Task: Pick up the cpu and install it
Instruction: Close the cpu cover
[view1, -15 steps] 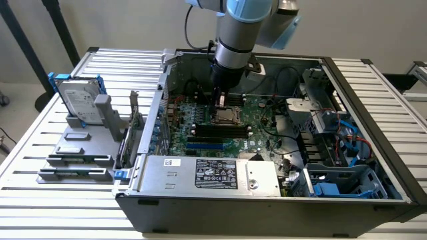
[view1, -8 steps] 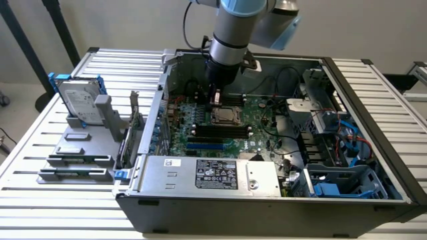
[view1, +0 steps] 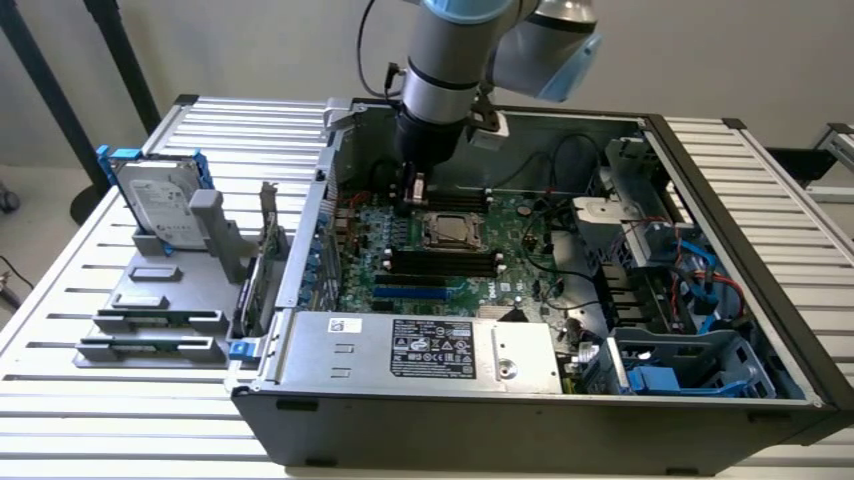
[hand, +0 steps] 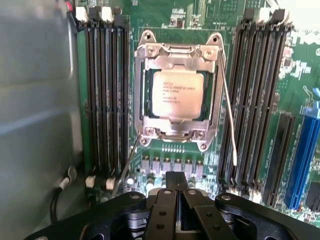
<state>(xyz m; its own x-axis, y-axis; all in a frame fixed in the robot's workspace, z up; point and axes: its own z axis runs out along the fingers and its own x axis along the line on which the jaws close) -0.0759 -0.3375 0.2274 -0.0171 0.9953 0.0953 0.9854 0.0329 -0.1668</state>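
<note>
Claw (hand: 175, 187), pressed together and empty, hovers over the motherboard (hand: 297, 82) with the cpu (hand: 177, 93) seated in its socket frame (hand: 141, 90), and any low drift could scrape the board or snag the thin lever (hand: 228, 115).

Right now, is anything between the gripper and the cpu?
Nothing visible. The cpu lies on the board with its top bare, and a metal frame runs around its edges. The shut gripper hangs off to one side of the frame, with only open air between it and the cpu.
</note>
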